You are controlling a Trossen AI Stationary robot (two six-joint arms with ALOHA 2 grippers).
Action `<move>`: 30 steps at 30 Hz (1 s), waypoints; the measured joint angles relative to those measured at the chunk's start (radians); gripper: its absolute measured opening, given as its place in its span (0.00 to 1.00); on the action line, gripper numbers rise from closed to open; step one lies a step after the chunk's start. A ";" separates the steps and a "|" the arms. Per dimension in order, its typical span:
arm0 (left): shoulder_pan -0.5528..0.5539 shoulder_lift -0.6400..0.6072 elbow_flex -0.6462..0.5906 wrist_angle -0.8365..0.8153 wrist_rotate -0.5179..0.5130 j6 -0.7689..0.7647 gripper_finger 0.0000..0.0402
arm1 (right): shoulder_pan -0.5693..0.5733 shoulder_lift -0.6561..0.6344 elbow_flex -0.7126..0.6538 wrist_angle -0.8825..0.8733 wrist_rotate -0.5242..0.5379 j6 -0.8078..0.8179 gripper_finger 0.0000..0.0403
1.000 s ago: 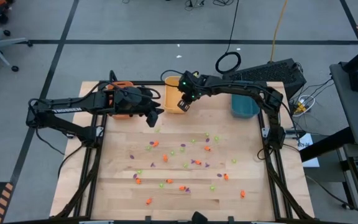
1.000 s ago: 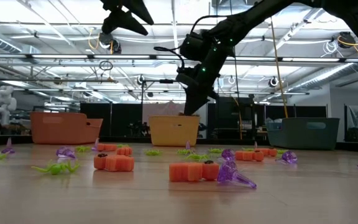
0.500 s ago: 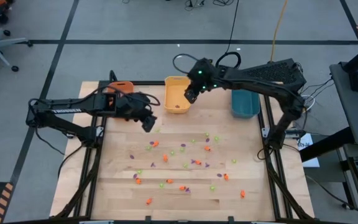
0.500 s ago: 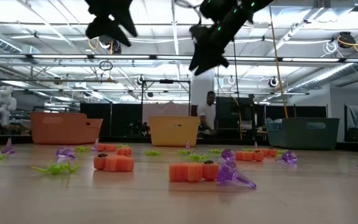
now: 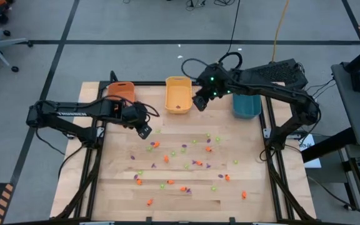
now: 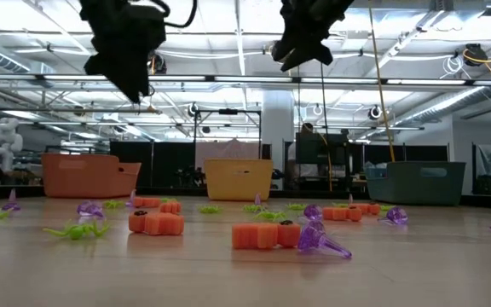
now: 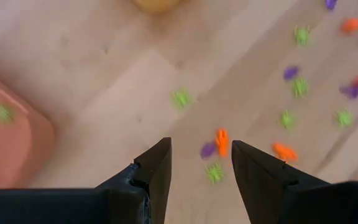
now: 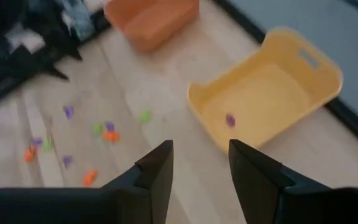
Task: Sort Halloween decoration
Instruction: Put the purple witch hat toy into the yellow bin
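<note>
The Halloween decoration [image 5: 186, 164], tiny moulded plastic trinkets in orange, light green and purple, lies scattered over the near and middle part of the pale planked wooden table [image 5: 114, 187]; the nearest ones sit around six o'clock. The light green pieces look spiky, perhaps spiders, though they are too small to be sure. The left gripper [image 5: 144, 130] hangs above the table at about ten o'clock, its dark tapered fingers [image 7: 154, 171] parted with nothing between them. Further back, the right gripper [image 5: 199, 103] hovers beside the yellow bin [image 5: 177, 95] at twelve o'clock, likewise open and empty. One purple trinket [image 8: 230, 119] lies in that smooth, round-cornered bin. An orange bin [image 5: 120, 91] and a teal bin [image 5: 247, 105] flank it.
</note>
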 joint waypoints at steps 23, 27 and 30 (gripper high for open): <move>-0.368 -0.005 -0.040 -0.013 -0.159 -0.110 0.41 | 0.091 0.000 0.000 -0.077 0.001 -0.006 0.36; -0.412 -0.005 -0.040 0.026 -0.228 -0.109 0.41 | 0.094 0.000 0.000 -0.105 0.000 -0.003 0.36; -0.436 -0.005 -0.040 0.050 -0.262 -0.114 0.41 | 0.103 0.000 0.000 -0.144 0.001 -0.013 0.36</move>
